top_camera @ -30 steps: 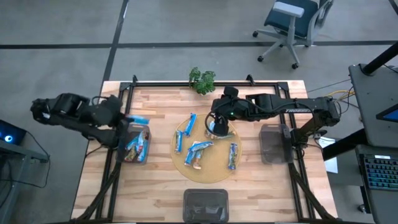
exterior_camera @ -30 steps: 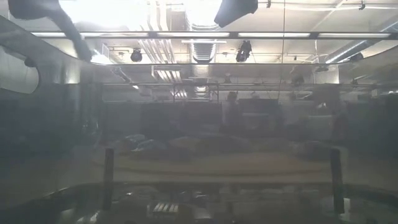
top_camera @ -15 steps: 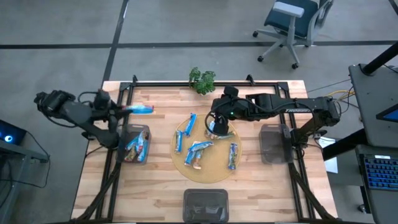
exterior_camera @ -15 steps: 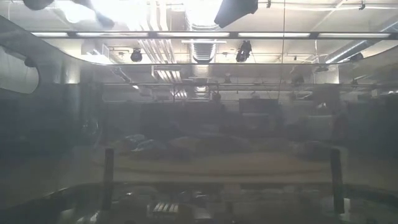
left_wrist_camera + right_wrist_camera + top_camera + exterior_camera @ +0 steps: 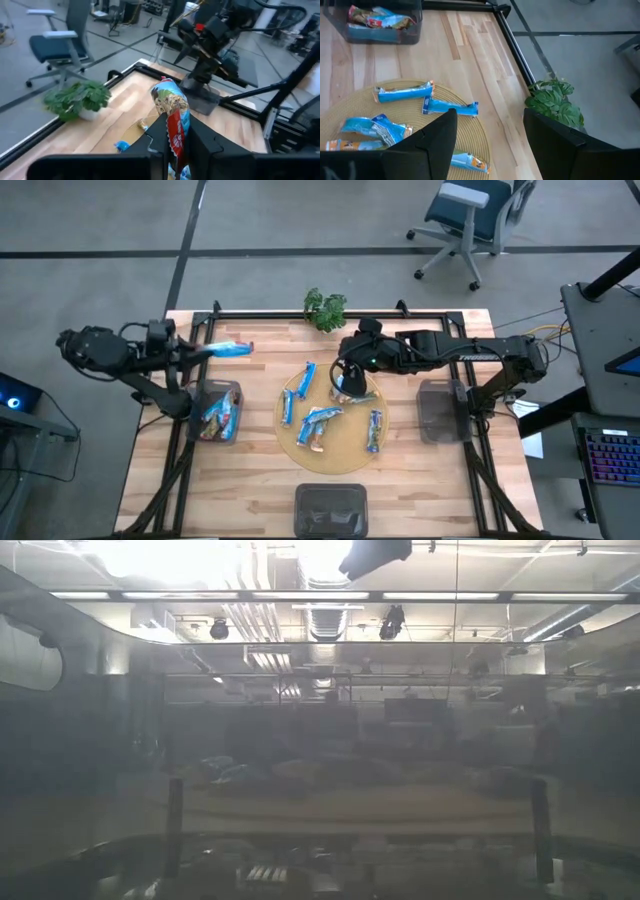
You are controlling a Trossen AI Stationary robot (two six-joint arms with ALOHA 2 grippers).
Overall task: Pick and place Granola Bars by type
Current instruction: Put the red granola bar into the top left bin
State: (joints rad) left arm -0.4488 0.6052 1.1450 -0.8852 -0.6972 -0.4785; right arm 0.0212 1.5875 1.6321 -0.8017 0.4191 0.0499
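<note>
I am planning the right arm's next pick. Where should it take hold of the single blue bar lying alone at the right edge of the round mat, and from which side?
Probably from straight above, at the middle of the blue bar, fingers closing across its narrow width. It lies flat on the round mat, apart from the other bars, so both long sides look free. The right gripper hangs open over the mat's far side.

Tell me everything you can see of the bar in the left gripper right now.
The bar is a blue foil wrapper printed with a granola picture and a red strip. The left gripper is shut on one end, so the other end sticks out free. In the high view it is held over the table, just beyond the left bin.
</note>
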